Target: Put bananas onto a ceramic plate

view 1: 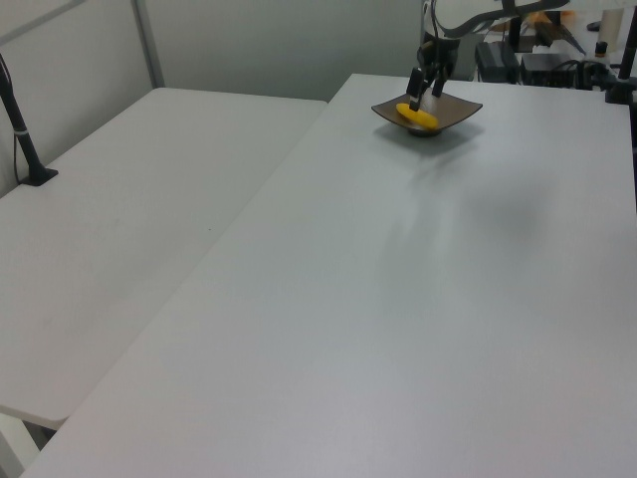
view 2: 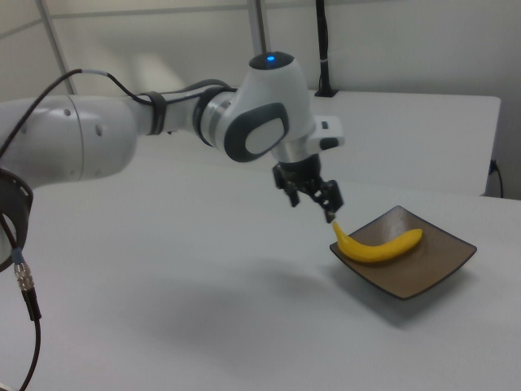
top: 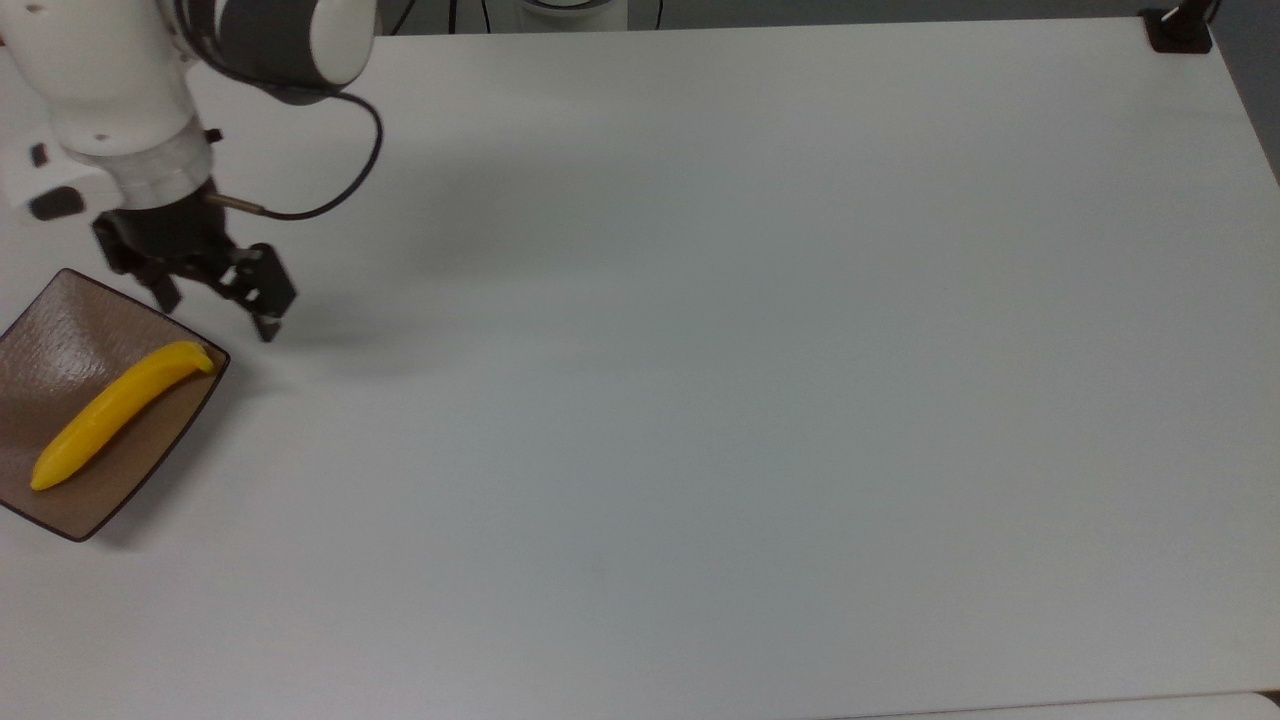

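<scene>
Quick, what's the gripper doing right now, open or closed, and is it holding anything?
Gripper: open, holding nothing; the smooth yellow curved banana lies on the square glossy brown plate.

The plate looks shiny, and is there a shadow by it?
In the top view the ceramic plate shows a pale sheen on its rippled surface and a soft shadow on the table at its lower right edge; in the right view a faint shadow lies under the arm.

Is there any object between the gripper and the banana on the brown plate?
Nothing visible stands between them. The banana lies on the ceramic plate, and the open gripper hangs empty just off the plate's corner, toward the top view's right, above the bare white table.
</scene>
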`<state>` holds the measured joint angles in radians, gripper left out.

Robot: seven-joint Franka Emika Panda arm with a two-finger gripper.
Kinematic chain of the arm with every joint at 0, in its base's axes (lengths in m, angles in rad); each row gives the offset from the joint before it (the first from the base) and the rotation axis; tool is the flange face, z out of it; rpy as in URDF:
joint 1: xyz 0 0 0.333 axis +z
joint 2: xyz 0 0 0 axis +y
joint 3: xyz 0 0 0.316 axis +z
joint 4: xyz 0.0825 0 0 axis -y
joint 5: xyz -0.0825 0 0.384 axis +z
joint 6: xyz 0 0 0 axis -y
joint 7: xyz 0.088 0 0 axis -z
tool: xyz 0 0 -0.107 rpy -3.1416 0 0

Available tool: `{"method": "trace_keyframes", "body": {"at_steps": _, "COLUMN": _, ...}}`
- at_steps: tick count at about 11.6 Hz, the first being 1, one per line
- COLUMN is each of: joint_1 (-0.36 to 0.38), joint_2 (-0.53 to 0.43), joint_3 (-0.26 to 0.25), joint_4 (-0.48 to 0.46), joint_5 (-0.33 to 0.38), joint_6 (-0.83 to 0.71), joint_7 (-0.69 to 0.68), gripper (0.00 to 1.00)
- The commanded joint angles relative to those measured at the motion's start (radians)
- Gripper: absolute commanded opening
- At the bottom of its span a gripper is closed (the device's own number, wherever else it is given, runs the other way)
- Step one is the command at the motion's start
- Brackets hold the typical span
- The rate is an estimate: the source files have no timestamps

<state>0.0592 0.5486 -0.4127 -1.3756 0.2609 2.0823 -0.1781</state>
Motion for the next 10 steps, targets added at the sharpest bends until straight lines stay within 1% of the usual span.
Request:
{"method": "trace_keyframes", "body": {"at_steps": 1, "joint_1": 0.068, "joint_2": -0.088, "joint_3": 0.066, "joint_4": -0.062, "joint_5": 0.000, "joint_6": -0.226, "joint_7": 0.000, "gripper": 1.00}}
{"method": "trace_keyframes", "body": {"at_steps": 2, "joint_1": 0.076, "joint_2": -0.134, "joint_3": 0.099, "joint_4": -0.116, "joint_5": -0.003, "joint_6": -0.229, "joint_7": 0.018, "gripper": 1.00}}
{"method": "trace_keyframes", "body": {"at_steps": 3, "joint_1": 0.088, "joint_2": -0.168, "joint_3": 0.115, "joint_4": -0.155, "joint_5": -0.011, "joint_6": -0.229, "joint_7": 0.037, "gripper": 1.00}}
{"method": "trace_keyframes", "body": {"at_steps": 4, "joint_1": 0.100, "joint_2": -0.205, "joint_3": 0.152, "joint_4": -0.196, "joint_5": -0.038, "joint_6": -0.229, "joint_7": 0.072, "gripper": 1.00}}
{"method": "trace_keyframes", "body": {"at_steps": 5, "joint_1": 0.096, "joint_2": -0.232, "joint_3": 0.216, "joint_4": -0.223, "joint_5": -0.090, "joint_6": -0.229, "joint_7": 0.127, "gripper": 1.00}}
{"method": "trace_keyframes", "body": {"at_steps": 6, "joint_1": 0.088, "joint_2": -0.260, "joint_3": 0.283, "joint_4": -0.246, "joint_5": -0.167, "joint_6": -0.232, "joint_7": 0.208, "gripper": 1.00}}
{"method": "trace_keyframes", "body": {"at_steps": 7, "joint_1": 0.082, "joint_2": -0.301, "joint_3": 0.337, "joint_4": -0.276, "joint_5": -0.208, "joint_6": -0.235, "joint_7": 0.265, "gripper": 1.00}}
{"method": "trace_keyframes", "body": {"at_steps": 8, "joint_1": 0.058, "joint_2": -0.347, "joint_3": 0.391, "joint_4": -0.305, "joint_5": -0.221, "joint_6": -0.237, "joint_7": 0.275, "gripper": 1.00}}
{"method": "trace_keyframes", "body": {"at_steps": 9, "joint_1": 0.036, "joint_2": -0.395, "joint_3": 0.425, "joint_4": -0.322, "joint_5": -0.221, "joint_6": -0.249, "joint_7": 0.275, "gripper": 1.00}}
{"method": "trace_keyframes", "body": {"at_steps": 10, "joint_1": 0.033, "joint_2": -0.432, "joint_3": 0.440, "joint_4": -0.329, "joint_5": -0.221, "joint_6": -0.264, "joint_7": 0.279, "gripper": 1.00}}
